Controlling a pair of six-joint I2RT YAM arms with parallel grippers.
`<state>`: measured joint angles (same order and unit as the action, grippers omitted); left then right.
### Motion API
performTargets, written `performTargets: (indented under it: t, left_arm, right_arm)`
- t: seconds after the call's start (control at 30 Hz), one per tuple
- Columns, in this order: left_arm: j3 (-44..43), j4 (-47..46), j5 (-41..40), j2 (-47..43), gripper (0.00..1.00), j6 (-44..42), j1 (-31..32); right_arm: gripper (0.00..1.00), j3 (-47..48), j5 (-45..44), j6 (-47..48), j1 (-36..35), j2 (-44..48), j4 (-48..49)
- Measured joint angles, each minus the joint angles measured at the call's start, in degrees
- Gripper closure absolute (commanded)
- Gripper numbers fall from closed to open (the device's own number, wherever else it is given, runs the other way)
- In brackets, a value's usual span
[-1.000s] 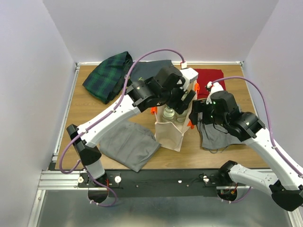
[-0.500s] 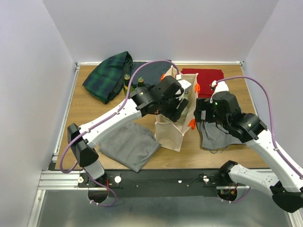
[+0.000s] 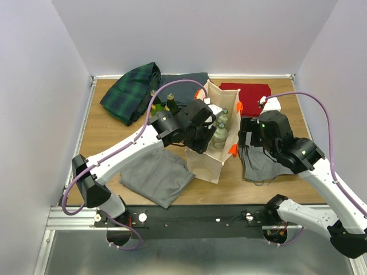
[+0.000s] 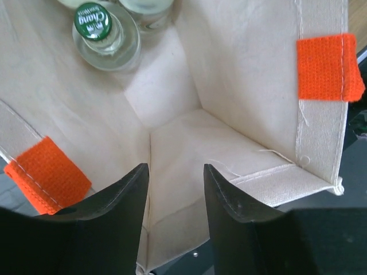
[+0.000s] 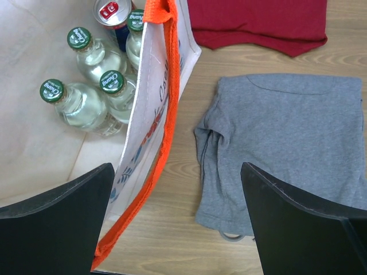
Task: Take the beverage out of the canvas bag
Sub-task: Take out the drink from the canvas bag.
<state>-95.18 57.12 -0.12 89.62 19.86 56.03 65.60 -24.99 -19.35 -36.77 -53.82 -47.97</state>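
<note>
At the near-left rim of the canvas bag [image 3: 206, 161], narrowing the left gripper [image 4: 175, 169] from wide to a slim gap over the cloth, hold uncertain, keeping the right gripper [image 5: 176, 166] spread above the right-hand rim, leaving the green-capped bottles [image 5: 77, 106] inside, unlifted.

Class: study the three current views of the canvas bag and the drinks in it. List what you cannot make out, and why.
- Left wrist view: the second bottle beside the Chang bottle is cut off by the top edge, so its cap is unseen.
- Right wrist view: the can shows almost only its top, so its brand is unreadable.
- Top external view: the near inside of the canvas bag is hidden by the left arm.
</note>
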Motion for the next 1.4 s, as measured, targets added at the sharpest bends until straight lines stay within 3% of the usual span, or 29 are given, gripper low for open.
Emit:
performTargets:
  t: [0.3, 0.43, 0.67, 0.97, 1.27, 1.3, 1.4]
  left_arm:
    - [1.8, 0.4, 0.0, -1.4, 0.5, 1.2, 0.5]
    - [1.7, -0.3, -1.7, -1.2, 0.36, 1.4, 0.6]
    - [-0.8, -1.8, -4.2, 3.2, 0.27, 2.3, 0.7]
    - [-6.7, -5.0, -6.3, 9.3, 0.26, 1.7, 0.7]
    - [-7.0, -6.8, -11.1, 12.4, 0.08, 1.2, 0.5]
    - [-7.0, -7.1, -11.7, 12.6, 0.01, 1.2, 0.3]
    - [-7.0, -8.0, -13.0, 13.3, 0.01, 1.4, -0.2]
  right_arm:
    - [0.0, 0.0, -0.7, 0.4, 0.0, 0.0, 0.4]
    - [0.0, 0.0, -0.9, 0.6, 0.0, 0.0, 0.5]
    - [0.0, 0.0, -1.1, 1.1, 0.0, -0.2, 1.4]
    - [0.0, 1.3, -1.6, 1.4, 0.0, -0.5, 1.6]
    - [0.0, 2.1, -2.7, 1.4, 0.0, -0.5, 1.5]
    - [0.0, 2.2, -2.7, 1.4, 0.0, -0.5, 1.5]
    - [0.0, 2.4, -2.7, 1.4, 0.0, -0.5, 1.5]
